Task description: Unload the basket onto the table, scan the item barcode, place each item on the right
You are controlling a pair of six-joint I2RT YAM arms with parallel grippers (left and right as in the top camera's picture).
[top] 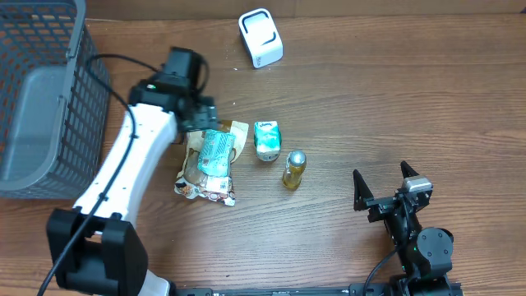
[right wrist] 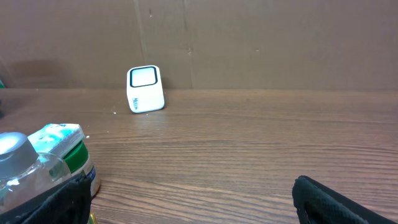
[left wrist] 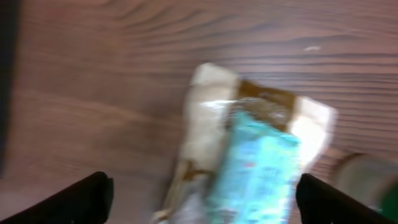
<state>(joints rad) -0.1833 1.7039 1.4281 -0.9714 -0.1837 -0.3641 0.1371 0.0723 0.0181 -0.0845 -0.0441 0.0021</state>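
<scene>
Grey basket (top: 43,39) far left; bottle (top: 293,169) holds yellow liquid; left pincer (left wrist: 204,188) spread over teal packet (left wrist: 256,167); right pincer (right wrist: 188,186) spread wide

One basket (top: 49,49), one scanner (top: 260,37), two packets (top: 215,153), one carton (top: 266,140), one bottle (top: 293,169)

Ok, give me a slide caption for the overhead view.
Left gripper open over a teal packet on a snack bag; carton and bottle beside, white scanner beyond, right gripper open.

We seem to be at a mock shop checkout. A grey plastic mesh shopping basket (top: 41,90) sits at the left edge of the brown wood-grain table (top: 370,107). A small white box-shaped scanner (top: 260,37) stands near its far edge, teal-and-tan snack packets (top: 212,160) lie mid-table, and a plain brown board wall (right wrist: 249,37) stands behind.
</scene>
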